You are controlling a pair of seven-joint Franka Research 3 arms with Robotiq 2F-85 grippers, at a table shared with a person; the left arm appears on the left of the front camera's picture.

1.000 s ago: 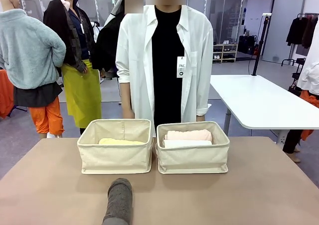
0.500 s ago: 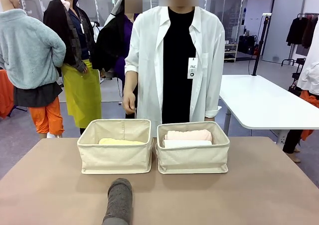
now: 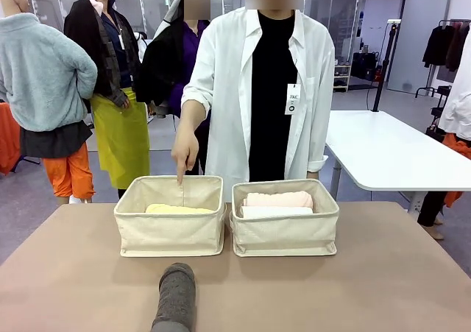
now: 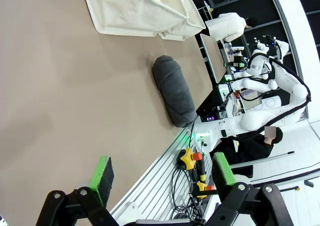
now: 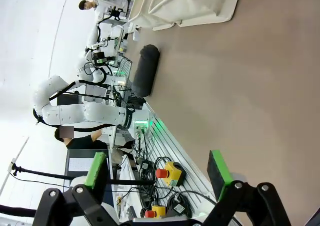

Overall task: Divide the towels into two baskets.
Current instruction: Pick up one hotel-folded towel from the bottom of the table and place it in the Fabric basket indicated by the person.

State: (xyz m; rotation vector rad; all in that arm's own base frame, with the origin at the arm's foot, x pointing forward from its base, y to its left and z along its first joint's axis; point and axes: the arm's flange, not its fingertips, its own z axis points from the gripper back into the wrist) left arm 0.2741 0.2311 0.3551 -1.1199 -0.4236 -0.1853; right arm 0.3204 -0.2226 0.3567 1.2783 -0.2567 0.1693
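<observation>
A dark grey towel (image 3: 175,297), rolled into a thick cylinder, lies alone on the tan bench (image 3: 383,288) at its near edge, end-on to the front camera and well apart from the other rolls. Beyond it, side by side and nearly touching, stand two cream canvas baskets. The left basket (image 3: 170,232) holds a pale yellow towel (image 3: 176,209) lying low inside. The right basket (image 3: 285,235) holds two rolls, a white towel (image 3: 277,211) toward the near wall and a pale pink towel (image 3: 278,199) just behind it. A person in a white shirt over black stands at the far side of the bench, behind the baskets; the person's hand (image 3: 184,152) hangs above the left basket with one finger pointing down into it, near the yellow roll. In the left wrist view, the left tool (image 4: 159,172) hovers above the bench edge with its green-padded fingers spread wide apart and nothing between them; the grey towel lies farther off, with a basket past it. In the right wrist view, the right tool (image 5: 159,170) also stands with fingers wide apart and empty, over the bench edge, with the grey towel and a basket in the distance.
</observation>
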